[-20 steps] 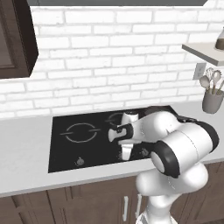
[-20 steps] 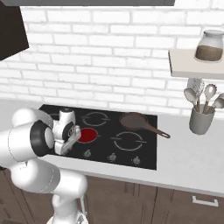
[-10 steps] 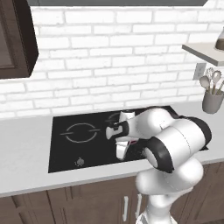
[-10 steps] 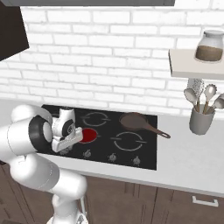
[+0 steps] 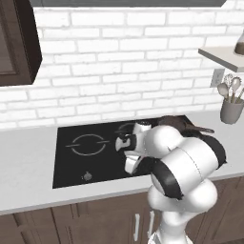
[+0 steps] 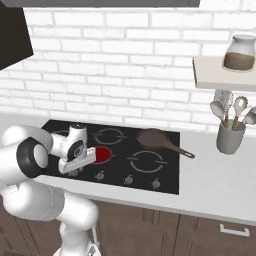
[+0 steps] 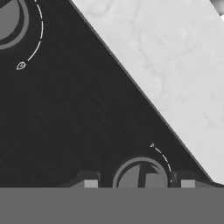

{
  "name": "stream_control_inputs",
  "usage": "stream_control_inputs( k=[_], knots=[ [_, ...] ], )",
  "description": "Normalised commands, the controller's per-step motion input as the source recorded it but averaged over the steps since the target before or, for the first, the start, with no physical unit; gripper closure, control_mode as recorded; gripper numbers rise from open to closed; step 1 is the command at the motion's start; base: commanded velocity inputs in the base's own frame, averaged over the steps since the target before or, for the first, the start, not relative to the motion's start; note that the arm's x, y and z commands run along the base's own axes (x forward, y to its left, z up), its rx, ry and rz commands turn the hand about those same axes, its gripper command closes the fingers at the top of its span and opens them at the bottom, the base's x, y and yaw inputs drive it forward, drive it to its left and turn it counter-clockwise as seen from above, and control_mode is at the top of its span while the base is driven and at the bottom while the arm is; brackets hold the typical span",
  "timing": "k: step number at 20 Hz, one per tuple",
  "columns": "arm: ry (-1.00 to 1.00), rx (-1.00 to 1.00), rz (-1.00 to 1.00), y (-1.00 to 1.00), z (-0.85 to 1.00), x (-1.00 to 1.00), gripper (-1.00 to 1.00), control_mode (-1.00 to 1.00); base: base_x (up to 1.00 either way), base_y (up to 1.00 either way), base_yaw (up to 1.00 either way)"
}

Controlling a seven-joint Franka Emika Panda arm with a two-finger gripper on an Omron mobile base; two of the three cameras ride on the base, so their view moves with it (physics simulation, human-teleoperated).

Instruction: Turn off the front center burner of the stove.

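Currently the gripper [image 7: 139, 183] is sitting low over the front edge of the stove [image 6: 165, 172], pointing down at the knob row. In the hand view its two fingertips [image 7: 90, 183] are standing apart with a grey knob [image 7: 141, 175] between them; fingers are open around it, and I cannot tell whether they are touching it. A thin white arc marking is curving around that knob's upper right side. A second knob [image 7: 8, 17] is showing at the top left corner of the hand view, well apart from the first, with its own arc and a small flame mark.

The front center burner [image 6: 102, 154] is glowing solid red, sitting on the stove glass just behind the gripper [image 6: 80, 162] in the right base view. The hand is partly covering the burner's left edge. Right of the burner, a larger ring zone [image 6: 145, 161] with cross gaps is lying dark, and behind that a dark pan [image 6: 151, 138] is resting on the rear right zone, handle pointing right.

In the left base view the arm's elbow is blocking most of the stove's right half; the gripper [image 5: 131, 164] is hanging near the front edge of the glass [image 5: 71, 167], right of the left ring burner [image 5: 87, 143].

Counter [image 7: 175, 65] is running along the stove's front edge. A grey utensil holder [image 6: 229, 138] is standing on the counter right of the stove, well apart.
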Motion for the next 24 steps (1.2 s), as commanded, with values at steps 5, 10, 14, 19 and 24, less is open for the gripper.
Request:
stream_control_inputs(
  k=[5,10,14,19,24],
  knots=[
    [-0.14,0.0,-0.87,0.15,0.0,0.37,1.0,-1.0,0.0,0.0,0.0],
    [-0.12,0.0,-0.93,0.21,0.0,0.17,1.0,-1.0,0.0,0.0,0.0],
    [-0.08,0.06,-0.97,0.19,0.0,0.04,1.0,-1.0,0.0,0.0,0.0],
    [-0.01,0.09,-0.97,0.16,0.0,0.03,1.0,-1.0,0.0,0.0,0.0],
    [0.03,0.08,-0.43,-0.01,-0.03,0.12,1.0,-1.0,0.0,0.0,0.0]
  ],
)
